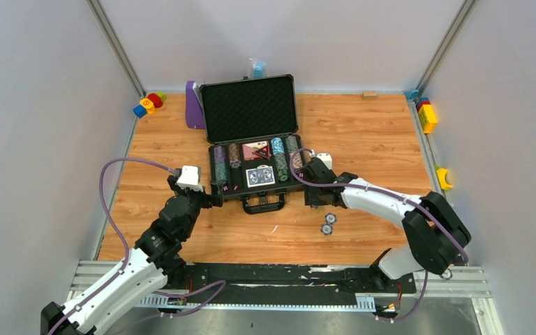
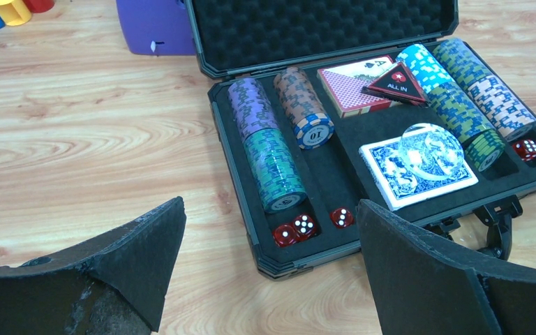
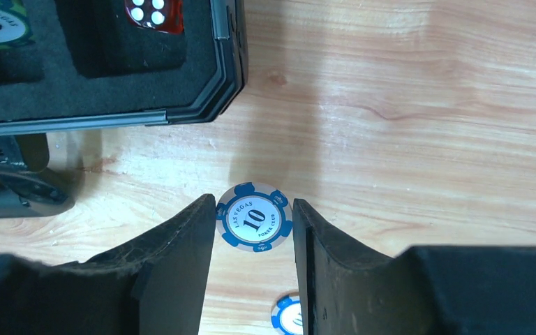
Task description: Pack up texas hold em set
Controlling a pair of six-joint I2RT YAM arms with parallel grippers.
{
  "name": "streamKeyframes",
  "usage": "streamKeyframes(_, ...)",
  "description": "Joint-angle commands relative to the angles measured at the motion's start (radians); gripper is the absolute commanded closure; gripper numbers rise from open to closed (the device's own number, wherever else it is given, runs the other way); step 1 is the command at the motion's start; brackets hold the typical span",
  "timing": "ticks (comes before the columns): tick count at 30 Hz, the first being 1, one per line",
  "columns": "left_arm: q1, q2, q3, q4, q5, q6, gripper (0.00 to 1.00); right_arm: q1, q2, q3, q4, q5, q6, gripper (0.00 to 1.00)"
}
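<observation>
The dark grey case (image 1: 250, 105) lies open mid-table, lid propped up. Its foam tray holds rows of striped chips (image 2: 272, 164), a blue card deck (image 2: 419, 164) under a clear round button, a red deck (image 2: 349, 87) and red dice (image 2: 303, 225). My right gripper (image 3: 253, 220), off the case's front right corner, is shut on a blue-and-white "10" poker chip (image 3: 255, 218), pinched flat by its edges. Another such chip (image 3: 287, 317) lies below it; two loose chips (image 1: 330, 218) show on the table. My left gripper (image 2: 272, 279) is open and holds nothing, at the case's front left corner.
A purple stand (image 1: 195, 106) is left of the lid. Toy blocks sit at the back left (image 1: 149, 105) and along the right wall (image 1: 427, 115). The case handle (image 1: 264, 203) sticks out toward the arms between both grippers.
</observation>
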Motion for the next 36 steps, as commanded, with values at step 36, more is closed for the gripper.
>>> streamKeyframes(36, -0.002, -0.008, -0.001, 0.037, 0.004, -0.011, 0.00, 0.018, 0.035, 0.065, -0.097, -0.108, 0.010, 0.34)
